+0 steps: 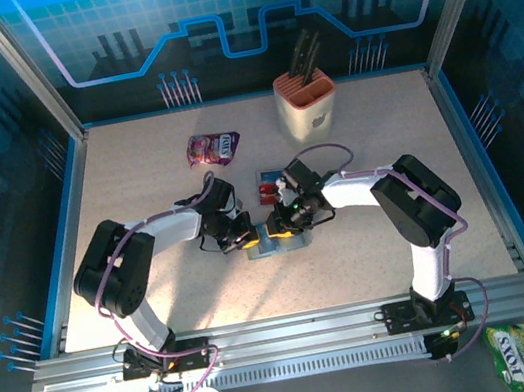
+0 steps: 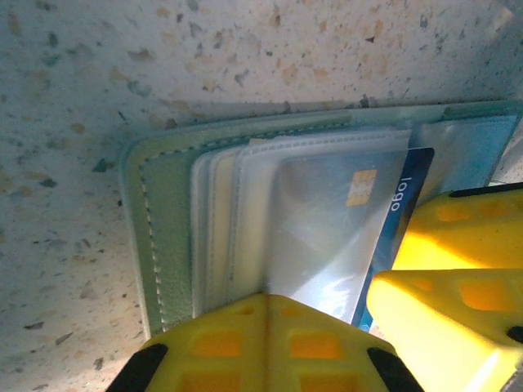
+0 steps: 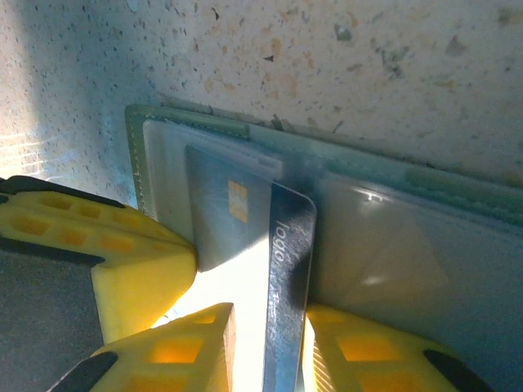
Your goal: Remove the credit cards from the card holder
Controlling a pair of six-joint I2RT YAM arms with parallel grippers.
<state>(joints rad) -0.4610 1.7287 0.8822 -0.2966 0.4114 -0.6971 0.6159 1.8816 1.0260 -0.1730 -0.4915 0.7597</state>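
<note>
The open card holder lies flat on the tabletop, apparently pinned by the left pincer, its tips pressed together, so it cannot lift when the right pincer, closing on the blue credit card half out of its sleeve, pulls.

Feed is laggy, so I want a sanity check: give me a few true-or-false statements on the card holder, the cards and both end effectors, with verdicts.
1. The card holder lies open on the table. True.
2. A blue card stands between the right end effector's fingers. True.
3. The left end effector is wide open. False: its fingers are together, over the holder.
4. The red cards sit inside the holder. False: they lie on the table behind it.
</note>
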